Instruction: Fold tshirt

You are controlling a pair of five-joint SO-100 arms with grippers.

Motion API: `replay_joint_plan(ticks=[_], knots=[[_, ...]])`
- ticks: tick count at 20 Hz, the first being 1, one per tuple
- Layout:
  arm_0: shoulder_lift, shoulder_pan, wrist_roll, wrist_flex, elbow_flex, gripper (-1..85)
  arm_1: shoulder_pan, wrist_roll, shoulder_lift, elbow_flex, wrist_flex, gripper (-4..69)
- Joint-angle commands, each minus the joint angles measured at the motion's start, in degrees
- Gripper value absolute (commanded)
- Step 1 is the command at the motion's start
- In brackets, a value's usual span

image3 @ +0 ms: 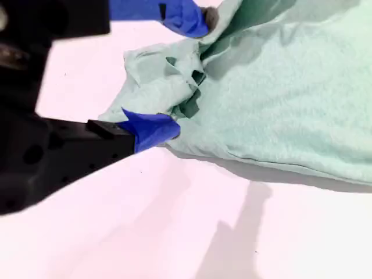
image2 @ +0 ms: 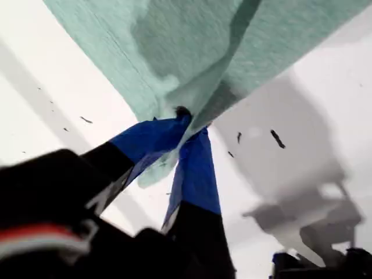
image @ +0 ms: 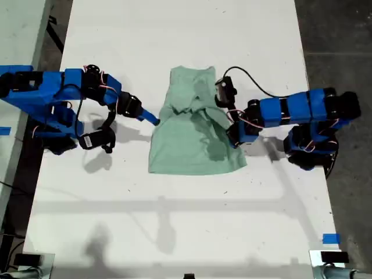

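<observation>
The pale mint-green tshirt lies mid-table in the exterior view, its upper part rumpled and folded inward. My first gripper is shut on a fold of the tshirt, which it holds raised off the table. That arm reaches in from the exterior view's right, its gripper at the shirt's right side over a dark shadow. My second gripper stands open, its blue fingertips straddling a bunched sleeve of the tshirt. This gripper sits at the shirt's left edge in the exterior view.
The white table runs wide toward the exterior view's bottom. Dark floor borders the exterior view's right. A blue tape piece lies near the exterior view's bottom right corner. A black cable loops over the arm on the exterior view's right.
</observation>
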Motion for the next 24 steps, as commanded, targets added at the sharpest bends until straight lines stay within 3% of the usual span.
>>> replay_joint_plan(ticks=[1,3,4,6,7,11,16,20,24], knots=[[0.4,0.4,-1.1,-0.4,-2.5,25.1,-0.9,2.5,-7.9,-12.0,-5.4,-1.6],[0.4,0.7,-1.5,-0.1,-3.0,25.1,-0.9,5.4,-17.9,-18.3,-9.8,-1.6],[0.4,0.8,-1.7,0.3,-3.2,25.3,-0.9,6.6,-22.8,-21.2,-11.2,2.9],[0.4,1.1,-1.8,0.8,-3.3,25.6,-1.8,6.3,-33.0,-31.7,-9.1,29.8],[0.4,1.1,-1.9,1.1,-3.3,25.7,-2.2,6.6,-37.4,-37.3,-5.7,37.0],[0.8,1.7,-2.7,2.3,-3.6,26.0,-3.1,6.3,-38.0,-47.7,11.2,30.9],[1.0,2.3,-4.0,6.2,-6.2,26.4,-3.3,3.5,-18.8,-46.9,22.4,28.9],[-0.1,4.1,-6.9,13.1,-10.9,26.7,-1.9,3.3,-6.2,-38.3,23.4,27.4],[-2.8,6.3,-9.1,14.7,-12.7,26.7,-0.2,3.4,0.0,-30.0,21.6,26.3]])
